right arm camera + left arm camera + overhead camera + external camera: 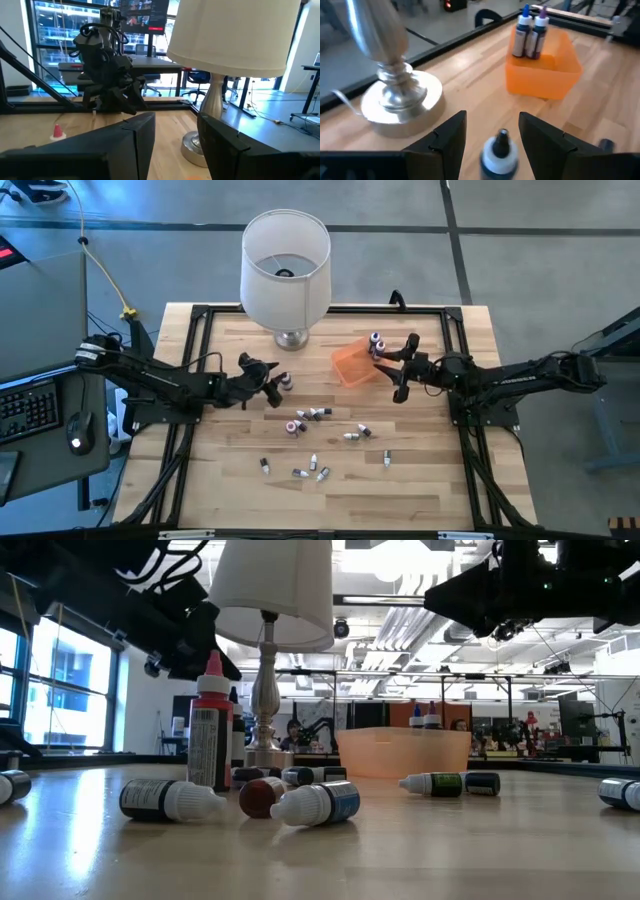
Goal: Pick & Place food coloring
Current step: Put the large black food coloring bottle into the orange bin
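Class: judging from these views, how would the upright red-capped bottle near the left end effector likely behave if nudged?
The red-capped bottle stands tall on a narrow base, so it would probably tip. Once down, its round body would likely roll, like the bottles lying nearby. It looks light.

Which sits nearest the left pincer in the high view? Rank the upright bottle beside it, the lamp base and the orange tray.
1. Upright black-capped dropper bottle, right beside the left pincer.
2. Silver metal lamp base, toward the table's far edge.
3. Orange rectangular plastic tray, over by the right pincer.
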### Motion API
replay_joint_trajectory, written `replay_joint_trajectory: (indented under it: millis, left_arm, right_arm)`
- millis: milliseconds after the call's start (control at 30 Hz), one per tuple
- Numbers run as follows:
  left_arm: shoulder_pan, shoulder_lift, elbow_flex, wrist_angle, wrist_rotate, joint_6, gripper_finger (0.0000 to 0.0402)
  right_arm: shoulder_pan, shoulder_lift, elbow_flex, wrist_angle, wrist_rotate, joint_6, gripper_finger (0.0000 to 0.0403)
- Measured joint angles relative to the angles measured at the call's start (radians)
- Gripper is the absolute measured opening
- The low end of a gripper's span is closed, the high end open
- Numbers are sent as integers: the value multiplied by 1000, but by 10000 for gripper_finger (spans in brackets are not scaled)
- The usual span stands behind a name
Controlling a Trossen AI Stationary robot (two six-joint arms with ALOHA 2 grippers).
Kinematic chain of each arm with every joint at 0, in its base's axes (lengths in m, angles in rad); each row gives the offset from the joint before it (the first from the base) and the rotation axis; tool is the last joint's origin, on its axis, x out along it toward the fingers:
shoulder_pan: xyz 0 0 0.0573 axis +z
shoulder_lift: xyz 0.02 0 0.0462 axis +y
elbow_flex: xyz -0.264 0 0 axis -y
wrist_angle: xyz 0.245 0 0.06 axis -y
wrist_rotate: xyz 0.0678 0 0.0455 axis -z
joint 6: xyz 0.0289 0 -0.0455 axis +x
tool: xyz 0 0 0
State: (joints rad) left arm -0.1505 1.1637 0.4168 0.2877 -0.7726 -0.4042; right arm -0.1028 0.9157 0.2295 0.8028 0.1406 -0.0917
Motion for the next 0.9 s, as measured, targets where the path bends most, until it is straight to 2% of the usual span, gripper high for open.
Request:
replay_joint_trajectory:
  millis: [167, 400, 533, 900]
  left_arm:
    - [0, 3, 0, -7, 7, -16, 179]
    - [0, 79, -2, 6, 5, -57, 179]
    - [0, 148, 0, 43, -58, -79, 179]
    - [0, 150, 0, 68, -69, -72, 179]
  right_arm:
    - [0, 0, 0, -6, 0, -2, 140]
    - [0, 0, 0, -6, 0, -2, 140]
    - [0, 0, 0, -12, 2, -2, 140]
    - [0, 0, 0, -13, 2, -3, 140]
